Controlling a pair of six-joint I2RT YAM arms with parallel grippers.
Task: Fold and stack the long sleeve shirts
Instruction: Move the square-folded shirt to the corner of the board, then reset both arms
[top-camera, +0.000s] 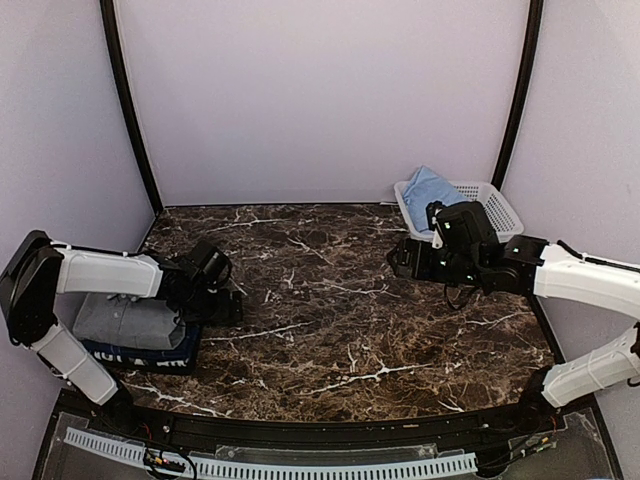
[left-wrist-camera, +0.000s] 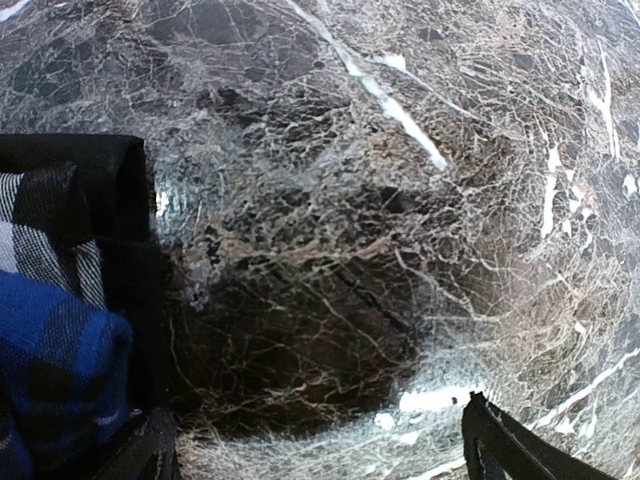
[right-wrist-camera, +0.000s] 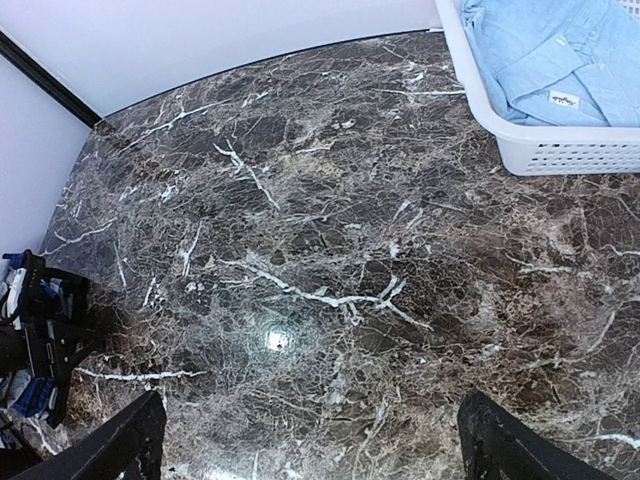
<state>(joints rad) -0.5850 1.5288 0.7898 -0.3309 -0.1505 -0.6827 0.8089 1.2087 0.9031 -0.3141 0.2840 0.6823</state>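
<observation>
Currently in hand: judged to be fetching the third garment. Two shirts lie stacked and one is not yet folded.
Stack: the grey shirt lies folded on top of the plaid shirt, at the left edge of the tabletop, toward the near-left corner.
Light blue shirt: lies crumpled inside the white basket at the far-right corner.
Left pincer: jaws wide with nothing between them. It hovers over bare marble just beside the right side of the stack.
Right pincer: jaws wide and empty. It is over the tabletop near the basket and aimed toward the left edge.
Procedure, pick: turn the right pincer to the basket. Grip at the collar or a shoulder seam, not at a loose fold.
Procedure, lift: raise the cloth clear of the rim so the lattice wall does not snag it or tip the basket.
Procedure, lay: spread the shirt flat mid-tabletop. Use both pincers for the sleeves.
Caution: keep the left pincer off the stack so that it is not dragged askew.
Writing, plaid shirt: none seen. The white marks along its near side are part of the plaid pattern.
Writing, light blue shirt: there is a small white tag near the collar, with print too small to read.
Brands: none legible.
</observation>
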